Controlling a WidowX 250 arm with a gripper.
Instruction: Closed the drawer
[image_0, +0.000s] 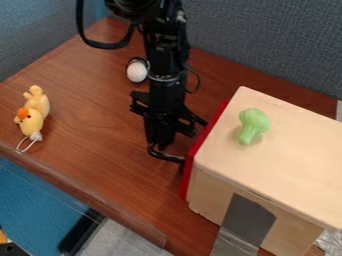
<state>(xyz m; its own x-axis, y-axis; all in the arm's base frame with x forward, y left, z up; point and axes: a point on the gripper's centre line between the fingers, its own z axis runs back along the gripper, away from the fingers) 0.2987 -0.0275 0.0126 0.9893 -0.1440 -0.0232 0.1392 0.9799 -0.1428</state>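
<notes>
The black gripper (164, 142) hangs low over the brown table, just left of the wooden box. Its lower end is close beside the red drawer front (200, 146); whether they touch is hard to tell. That front lies flat along the left side of the wooden box (287, 155), with no gap visible between them. The arm partly hides the table side of the drawer front.
A green toy broccoli (254, 125) lies on top of the box. On the table (87, 135), a yellow plush toy (32, 114) lies at the far left, and a white rounded object (137, 70) is behind the arm. Grey tape (248, 220) crosses the box's front side.
</notes>
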